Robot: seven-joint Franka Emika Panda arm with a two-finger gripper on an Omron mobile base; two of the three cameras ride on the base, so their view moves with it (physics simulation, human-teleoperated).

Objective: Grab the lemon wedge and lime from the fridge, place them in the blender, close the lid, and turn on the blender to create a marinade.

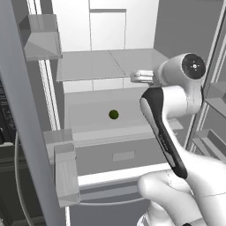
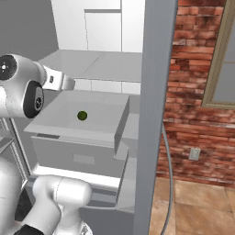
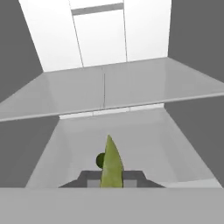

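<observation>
The fridge (image 1: 88,66) stands open in front of me, with pale glass shelves and a drawer. My gripper (image 3: 112,180) is shut on the lemon wedge (image 3: 111,162), a pointed yellowish-green piece that stands up between the fingertips. The hand (image 1: 140,76) reaches in at the level of the upper shelf (image 2: 101,64). The lime (image 1: 114,114), a small dark green ball, lies loose in the open drawer (image 2: 82,115). In the hand view the lime (image 3: 100,160) peeks out from behind the wedge. The blender and lid are out of view.
Clear door bins (image 1: 66,172) hang on the open left door, another bin (image 1: 42,39) higher up. The right fridge door edge (image 2: 153,114) stands as a tall grey post. A brick wall (image 2: 197,55) with a window lies to the right.
</observation>
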